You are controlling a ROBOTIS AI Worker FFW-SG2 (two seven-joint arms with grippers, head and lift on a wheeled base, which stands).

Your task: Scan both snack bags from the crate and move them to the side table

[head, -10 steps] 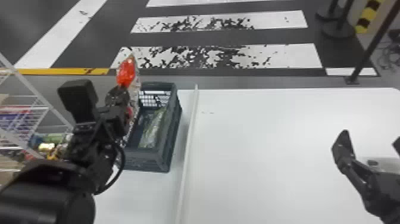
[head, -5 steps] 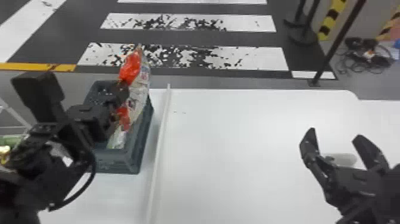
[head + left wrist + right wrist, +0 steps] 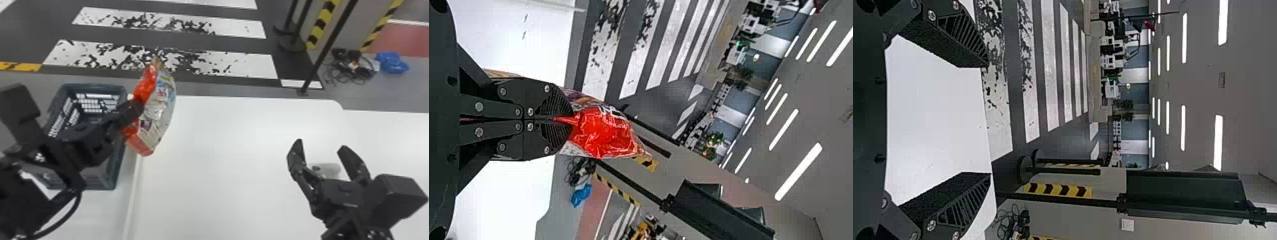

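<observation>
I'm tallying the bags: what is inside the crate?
Slotted inner walls show inside the crate; the left arm covers its middle, so what lies there cannot be seen.

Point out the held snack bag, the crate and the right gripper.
Snack bag [image 3: 601, 132]: left wrist view, on its shiny red end.
Crate [image 3: 117, 166]: head view, on its right-hand wall.
Right gripper [image 3: 321, 144]: head view, midway between its parted fingertips.

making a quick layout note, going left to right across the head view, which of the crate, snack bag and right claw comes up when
dark slatted crate → red and white snack bag → open right claw
</observation>
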